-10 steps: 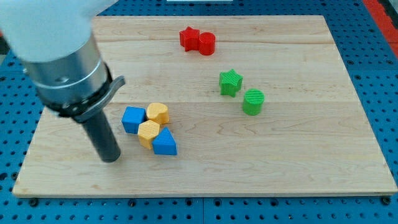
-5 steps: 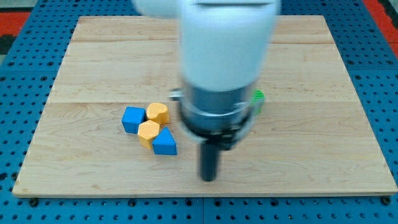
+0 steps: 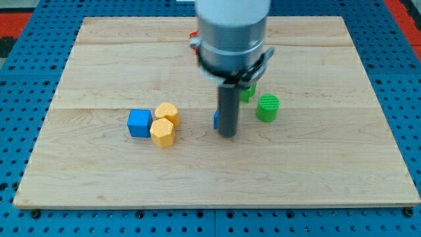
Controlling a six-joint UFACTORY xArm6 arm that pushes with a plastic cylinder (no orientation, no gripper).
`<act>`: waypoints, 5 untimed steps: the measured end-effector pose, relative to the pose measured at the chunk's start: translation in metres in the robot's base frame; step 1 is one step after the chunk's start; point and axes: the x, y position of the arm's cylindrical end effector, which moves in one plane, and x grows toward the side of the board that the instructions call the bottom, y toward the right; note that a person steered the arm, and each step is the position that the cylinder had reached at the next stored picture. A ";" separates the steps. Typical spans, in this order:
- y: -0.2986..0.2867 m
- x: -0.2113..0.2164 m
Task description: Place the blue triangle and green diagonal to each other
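Note:
My tip (image 3: 227,134) rests on the board near its middle. The blue triangle (image 3: 216,120) is almost wholly hidden behind the rod; only a thin blue sliver shows at the rod's left side, touching it. The green cylinder (image 3: 268,108) stands just to the right of the rod and a little higher up. The green star (image 3: 247,93) is partly hidden behind the rod, above the cylinder and to its left.
A blue cube (image 3: 139,123) and two yellow blocks (image 3: 167,113) (image 3: 162,132) sit together to the left of my tip. A red block (image 3: 193,43) shows as a sliver behind the arm near the view's top. The wooden board (image 3: 329,171) lies on a blue pegboard.
My tip swept from the left to the bottom middle, then up. The blue triangle has left the yellow blocks and moved right and up, close to the green blocks. The lower yellow block shifted slightly.

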 end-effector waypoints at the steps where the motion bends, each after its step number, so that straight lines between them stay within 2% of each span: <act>1: 0.005 -0.058; 2: 0.015 -0.091; 3: 0.043 -0.088; 4: 0.046 -0.088; 5: -0.019 -0.085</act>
